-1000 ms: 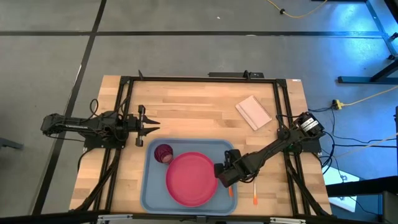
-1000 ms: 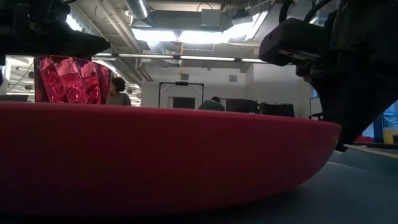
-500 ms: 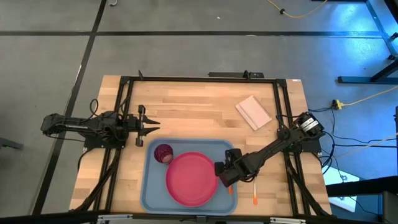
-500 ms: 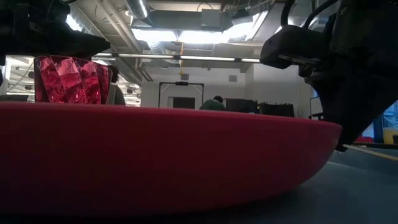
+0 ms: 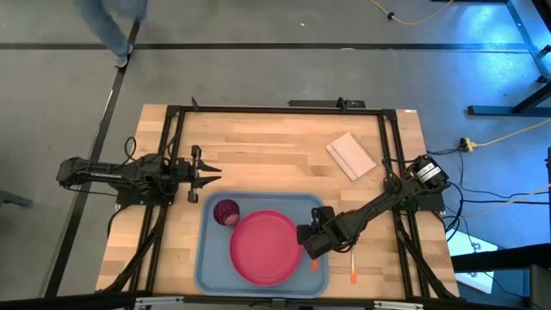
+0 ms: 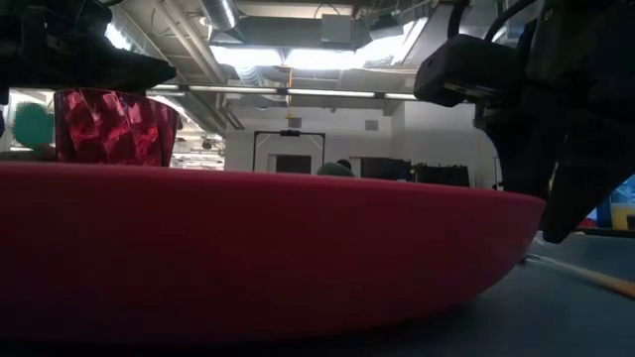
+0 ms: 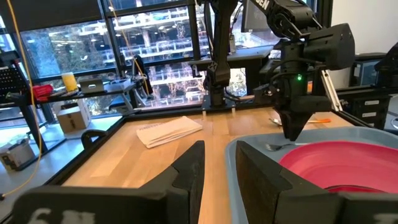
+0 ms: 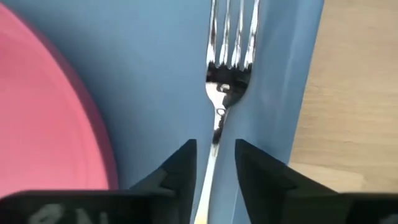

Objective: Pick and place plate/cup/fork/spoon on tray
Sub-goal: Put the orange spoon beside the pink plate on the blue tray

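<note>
**Tray contents with the right hand over the fork**

The light blue tray (image 5: 207,258) lay on the wooden counter (image 5: 267,159) at its near edge. Inside it sat the pink-red plate (image 5: 265,247), filling the middle, and the dark red cup (image 5: 225,212), upright in the far left corner, just beside the plate's rim. The fork (image 8: 225,81) lay flat on the tray floor between the plate and the tray's right wall, tines pointing away from the right hand (image 8: 214,163), whose two fingers (image 8: 180,165) stood slightly apart on either side of the fork's shaft, apparently not clamping it. The orange handle end showed just below that hand in the high view. The spoon (image 5: 353,274) lay outside the tray on the bare counter, near its right rim. A white folded napkin (image 5: 350,155) rested on the counter's far right part, well apart from the tray. The left hand (image 5: 207,175) hovered beside the tray's far left corner, its fingers narrowly parted and holding nothing
</note>
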Robot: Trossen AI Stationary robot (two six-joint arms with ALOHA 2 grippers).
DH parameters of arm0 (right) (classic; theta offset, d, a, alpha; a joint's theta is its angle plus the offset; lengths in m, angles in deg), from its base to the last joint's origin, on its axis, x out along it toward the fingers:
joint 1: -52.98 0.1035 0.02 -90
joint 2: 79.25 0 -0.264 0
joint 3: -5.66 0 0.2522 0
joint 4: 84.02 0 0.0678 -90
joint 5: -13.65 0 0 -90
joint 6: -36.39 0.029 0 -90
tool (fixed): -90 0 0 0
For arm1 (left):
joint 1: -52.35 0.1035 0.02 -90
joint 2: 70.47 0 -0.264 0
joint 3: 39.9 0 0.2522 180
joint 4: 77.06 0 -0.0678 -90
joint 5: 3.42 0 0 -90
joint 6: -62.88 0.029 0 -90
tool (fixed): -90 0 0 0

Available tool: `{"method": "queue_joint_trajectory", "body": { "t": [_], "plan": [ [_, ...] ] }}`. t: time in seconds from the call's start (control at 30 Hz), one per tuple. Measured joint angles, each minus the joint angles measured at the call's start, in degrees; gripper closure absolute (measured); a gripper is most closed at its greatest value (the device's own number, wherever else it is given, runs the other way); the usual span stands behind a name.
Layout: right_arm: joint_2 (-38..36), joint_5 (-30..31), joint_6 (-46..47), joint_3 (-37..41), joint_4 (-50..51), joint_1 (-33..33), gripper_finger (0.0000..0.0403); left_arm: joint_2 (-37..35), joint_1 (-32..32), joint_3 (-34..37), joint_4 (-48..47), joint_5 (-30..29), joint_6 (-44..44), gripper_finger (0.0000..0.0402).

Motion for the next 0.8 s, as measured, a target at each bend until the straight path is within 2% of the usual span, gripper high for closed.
{"method": "queue_joint_trajectory", "body": {
  "t": [0.1,0.53,0.67,0.8],
  "plan": [
    [0.0,0.07,-1.18,0.0,0.0,0.01,0.0277,0.02,0.01,0.0,0.01,0.0,-0.02,0.0318],
    [-2.26,-3.73,-4.25,0.0,0.12,0.09,0.0281,0.02,0.0,0.0,0.0,0.0,-0.02,0.0318],
    [-5.07,1.95,-7.09,-0.15,0.99,0.27,0.0281,0.0,0.01,0.0,0.0,0.02,0.0,0.0318],
    [-7.98,7.97,-4.62,-2.82,9.28,2.38,0.0281,0.0,0.0,0.0,0.0,0.02,-0.02,0.0318]
  ]
}}
